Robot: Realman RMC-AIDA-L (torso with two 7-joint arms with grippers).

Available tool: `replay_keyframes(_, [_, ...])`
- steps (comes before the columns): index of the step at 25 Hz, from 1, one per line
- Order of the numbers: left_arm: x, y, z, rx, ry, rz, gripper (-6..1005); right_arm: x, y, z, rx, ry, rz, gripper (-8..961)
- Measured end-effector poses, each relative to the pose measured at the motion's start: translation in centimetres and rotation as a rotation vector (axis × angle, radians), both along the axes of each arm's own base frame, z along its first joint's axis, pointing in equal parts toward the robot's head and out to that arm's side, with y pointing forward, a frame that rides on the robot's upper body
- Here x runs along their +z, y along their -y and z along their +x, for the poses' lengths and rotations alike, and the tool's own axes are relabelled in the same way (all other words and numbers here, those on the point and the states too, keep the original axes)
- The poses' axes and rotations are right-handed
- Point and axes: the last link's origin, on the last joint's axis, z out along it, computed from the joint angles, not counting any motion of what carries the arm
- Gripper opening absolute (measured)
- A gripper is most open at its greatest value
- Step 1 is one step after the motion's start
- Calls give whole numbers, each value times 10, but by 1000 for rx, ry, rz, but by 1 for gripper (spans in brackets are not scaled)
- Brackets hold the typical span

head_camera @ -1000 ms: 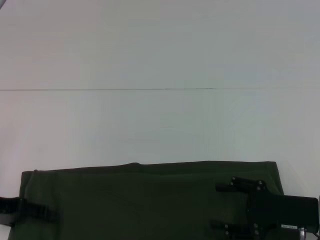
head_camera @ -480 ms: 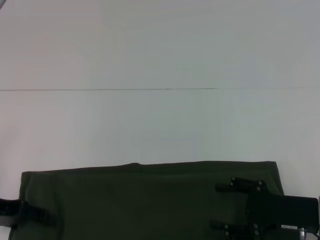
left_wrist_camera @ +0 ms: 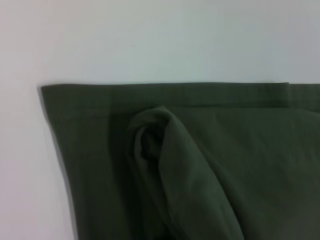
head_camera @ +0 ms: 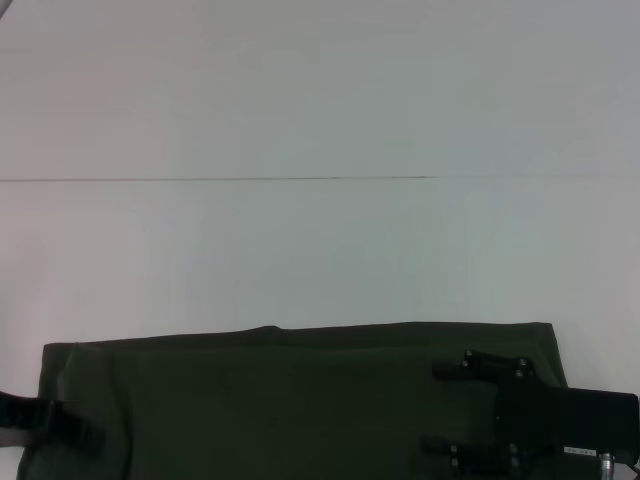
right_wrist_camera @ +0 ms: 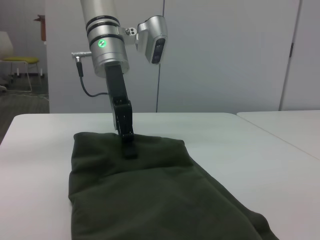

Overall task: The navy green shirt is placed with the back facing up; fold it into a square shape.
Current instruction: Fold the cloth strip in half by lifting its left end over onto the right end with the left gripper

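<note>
Soft, matte, dark olive-green cotton makes up the navy green shirt (head_camera: 290,400), a large plain short-sleeved garment lying along the near edge of the white table (head_camera: 320,240). It looks light and limp, so it should drape and sag from any pinch point and slide easily over the smooth tabletop. The best holds would be hems, corners or doubled edges, where the layers bunch enough to grip; two well-separated pinches would keep a fold line straight.

The cloth already lies as a long band with a straight far edge and a doubled strip along it. In the left wrist view a loose rounded hump of fabric (left_wrist_camera: 165,150) rises just inside the hemmed corner, so that end is not flat. In the right wrist view the far end shows soft rumpled folds.

Out from the cloth, the left gripper (right_wrist_camera: 129,146) comes down onto the shirt's left end, its tip touching the fabric; whether its fingers are parted or pinching the cloth cannot be told. The right gripper (head_camera: 450,412) sits over the shirt's right end, its two black fingers spread well apart above the cloth with nothing between them.

Beyond the table, the right wrist view shows pale wall panels and a yellow-green chair (right_wrist_camera: 20,62).
</note>
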Motion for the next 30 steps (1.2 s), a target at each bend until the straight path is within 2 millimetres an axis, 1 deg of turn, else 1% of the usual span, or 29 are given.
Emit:
replay_keyframes(9, [2,0,-1,6,-10,2,146,0,0,-1,3,-1,-1,819])
replay_keyframes(14, [3,0,-1,10,-3,3,76,0,-1,-1,3,-2,-1,819])
replay_keyframes(20, [4,-2,11,42,47,-19,78,0,-1,-1,3,-4,0,819])
replay_keyframes(22, [4,-4,18,56,80,-26,78,0,-1,-2,3,-4,0,819])
replay_keyframes(23, [4,-5,25,62,110,-32,78,0,-1,-2,3,-5,1,819])
replay_keyframes(27, [0,-7,33,64,130,-51,80,0,-1,-2,1,-12,8,819])
replay_keyframes(30, [-6,-7,35,63,116,-68,80,1,-1,-2,0,-13,9,819])
